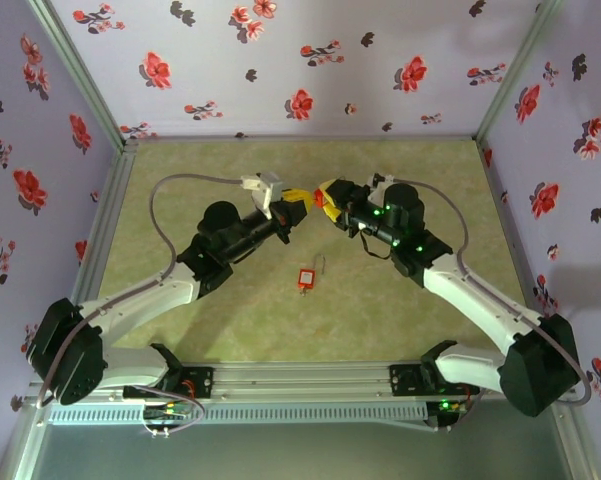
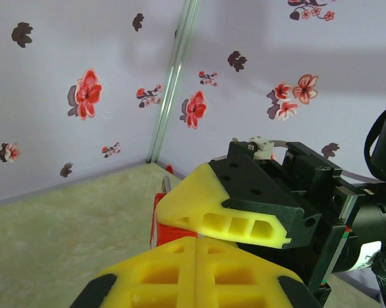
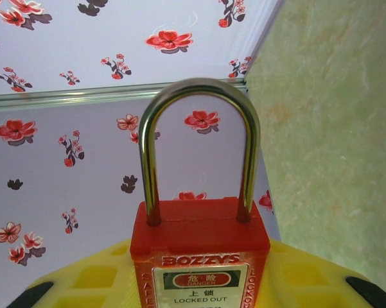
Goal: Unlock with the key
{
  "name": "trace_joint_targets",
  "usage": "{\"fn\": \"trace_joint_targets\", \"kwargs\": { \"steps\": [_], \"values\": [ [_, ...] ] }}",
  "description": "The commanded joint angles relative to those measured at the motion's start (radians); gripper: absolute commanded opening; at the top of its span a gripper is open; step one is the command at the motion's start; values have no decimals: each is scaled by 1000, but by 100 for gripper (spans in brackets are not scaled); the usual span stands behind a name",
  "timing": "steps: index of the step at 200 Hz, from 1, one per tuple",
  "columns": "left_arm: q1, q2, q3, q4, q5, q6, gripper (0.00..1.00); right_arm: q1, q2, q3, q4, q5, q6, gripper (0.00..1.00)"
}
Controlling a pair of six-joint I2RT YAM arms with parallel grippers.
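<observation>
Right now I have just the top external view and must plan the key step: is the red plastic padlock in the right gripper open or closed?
Observer: Closed: in the right wrist view the red plastic padlock in the right gripper has its steel shackle seated in both holes.
Operator: Which way does its face point?
Observer: Its white label, reading LOCKED OUT, faces the right wrist camera.
Operator: And the left gripper?
Observer: In the left wrist view the left gripper has its yellow fingers pressed together; whether they pinch anything I cannot tell.
</observation>
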Motion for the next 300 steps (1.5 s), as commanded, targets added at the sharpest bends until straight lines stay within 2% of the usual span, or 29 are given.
{"fn": "trace_joint_targets", "kwargs": {
  "steps": [1,80,124,239,300],
  "values": [
    [22,12,11,200,-73,-11,0,56,-15,6,-104,-167,-28,0],
    [-78,46,-122,330,-257,-10,0,56,-5,-24,59,-147,81,0],
    [-98,82,-162,341,-293,0,0,57,-6,-28,100,-146,112,0],
    [-102,204,-218,400,-272,-29,0,54,-35,-46,124,-134,135,0],
    [-139,268,-180,362,-282,70,0,55,-32,-35,118,-142,142,0]
  ]
}}
